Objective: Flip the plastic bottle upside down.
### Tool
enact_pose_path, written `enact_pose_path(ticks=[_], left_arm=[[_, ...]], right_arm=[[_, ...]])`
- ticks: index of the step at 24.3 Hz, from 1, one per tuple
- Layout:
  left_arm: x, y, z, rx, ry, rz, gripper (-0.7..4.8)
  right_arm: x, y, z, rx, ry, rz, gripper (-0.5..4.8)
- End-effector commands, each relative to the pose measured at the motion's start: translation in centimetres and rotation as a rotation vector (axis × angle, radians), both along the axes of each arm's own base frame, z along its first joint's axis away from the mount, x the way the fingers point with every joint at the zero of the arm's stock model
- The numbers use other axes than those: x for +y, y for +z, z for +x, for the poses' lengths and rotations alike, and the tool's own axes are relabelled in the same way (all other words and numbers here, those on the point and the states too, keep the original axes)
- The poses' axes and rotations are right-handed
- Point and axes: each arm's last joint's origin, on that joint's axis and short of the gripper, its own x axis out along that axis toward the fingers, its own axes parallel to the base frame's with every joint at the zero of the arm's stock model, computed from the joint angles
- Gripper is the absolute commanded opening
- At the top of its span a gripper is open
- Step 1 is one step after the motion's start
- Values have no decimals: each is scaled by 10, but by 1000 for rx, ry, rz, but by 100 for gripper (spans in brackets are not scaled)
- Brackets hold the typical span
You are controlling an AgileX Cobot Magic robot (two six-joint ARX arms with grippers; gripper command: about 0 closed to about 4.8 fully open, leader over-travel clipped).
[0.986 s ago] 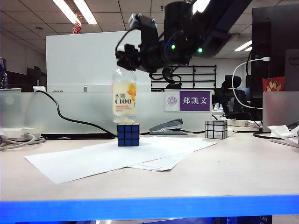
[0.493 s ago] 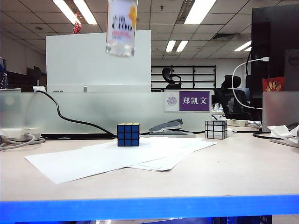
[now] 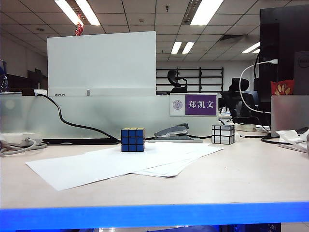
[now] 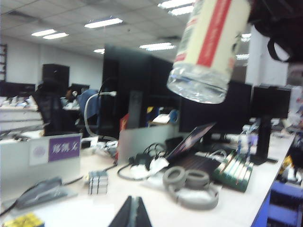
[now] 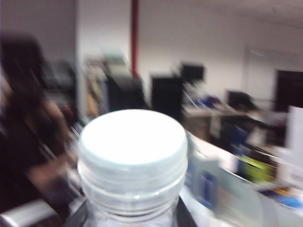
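Around me is an open office under a tiled ceiling (image 3: 145,14) lit by long fluorescent strips (image 3: 77,12). My pale desk (image 3: 241,174) has a blue front edge (image 3: 154,215) nearest the camera. At its far side stands a frosted partition (image 3: 87,116) with a white board (image 3: 101,63) rising behind it on the left. Farther back I see black shelving (image 3: 193,79) and office chairs (image 3: 241,92), and a dark monitor (image 3: 285,43) at far right.

An open-plan office: fluorescent ceiling panels (image 3: 205,10), a desk partition carrying a purple nameplate (image 3: 194,105), swivel chairs (image 3: 241,89), monitors (image 4: 135,94), a stapler (image 3: 175,131), loose paper sheets (image 3: 120,162), a keyboard (image 4: 234,168) and headphones (image 4: 189,187).
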Motion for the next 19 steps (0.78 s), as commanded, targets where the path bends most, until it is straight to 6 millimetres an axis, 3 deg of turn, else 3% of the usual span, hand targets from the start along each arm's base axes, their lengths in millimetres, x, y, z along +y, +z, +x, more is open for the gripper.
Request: enact_pose_path(ticks=[1, 7, 12, 17, 19], left_arm=[[-1, 17, -16, -130, -105, -55, -5], [-2, 48, -43, -300, -212, -48, -5], [-3, 76, -65, -434, -239, 7, -5], [-5, 108, -102, -670, -265, 121, -5], [-6, 119, -115, -753, -257, 175, -5]], right_arm=[[-5, 12, -3, 226, 109, 227, -9], [-4, 11, -1, 773, 331, 449, -9], [15, -8, 2, 1175, 459, 465, -8], [65, -14, -38, 1433, 677, 482, -8], [74, -14, -48, 1549, 798, 444, -9]])
